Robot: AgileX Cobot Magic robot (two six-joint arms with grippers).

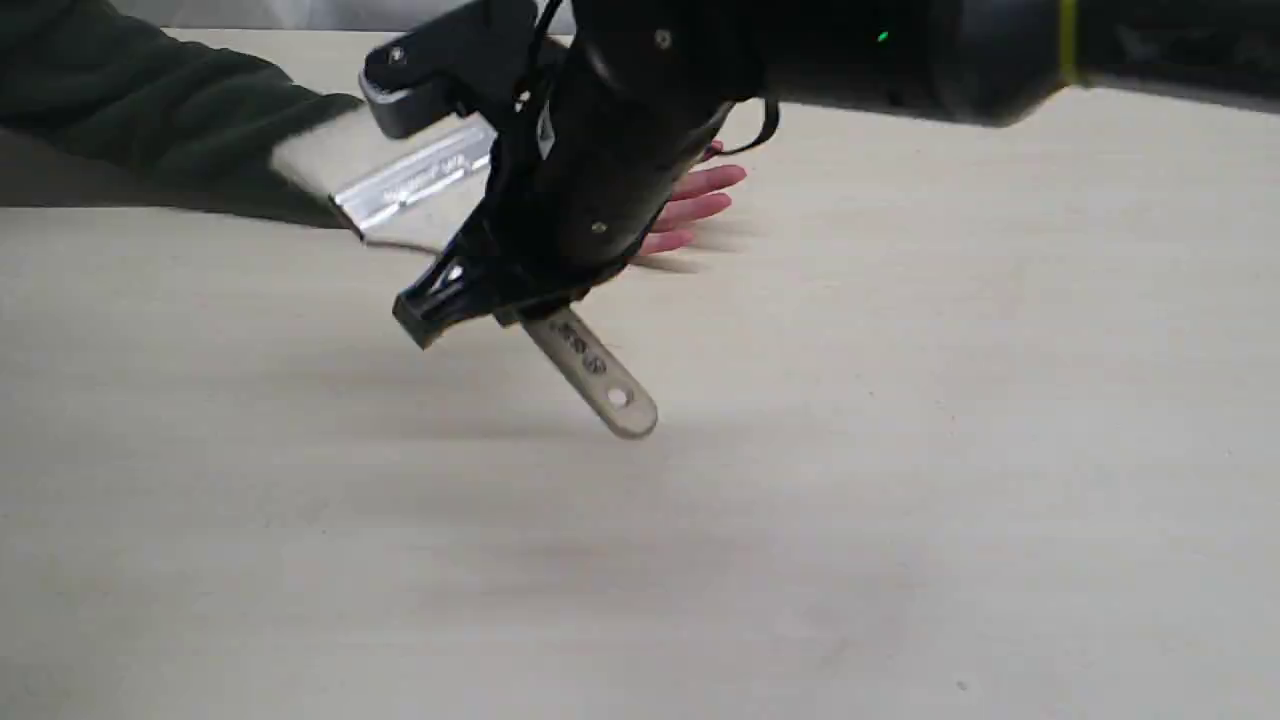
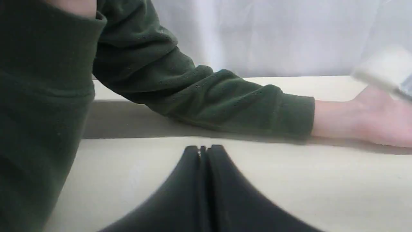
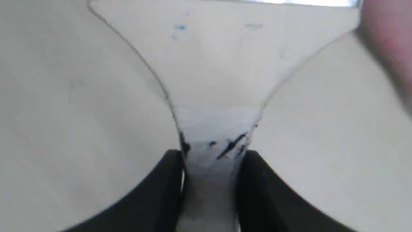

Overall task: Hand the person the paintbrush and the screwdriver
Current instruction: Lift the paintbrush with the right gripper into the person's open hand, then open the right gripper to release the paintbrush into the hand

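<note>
Between the fingers (image 3: 161, 193) of the right gripper (image 3: 214, 154), the paintbrush (image 3: 219, 64) is clamped by its wooden handle and held tilted over the person's hand (image 1: 700, 195), which is laid on the table (image 1: 900, 450). The left gripper (image 2: 203, 149) is pressed fully together, empty, near the green sleeve (image 2: 209, 96).

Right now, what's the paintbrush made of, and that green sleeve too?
The paintbrush handle looks like pale, unpainted wood, matte with black printed marks. Its ferrule looks like shiny metal, since it glints brightly. The bristles are pale and soft-looking; natural or synthetic, I cannot tell. The green sleeve looks like fuzzy fleece, with a nubbly matte surface.
</note>
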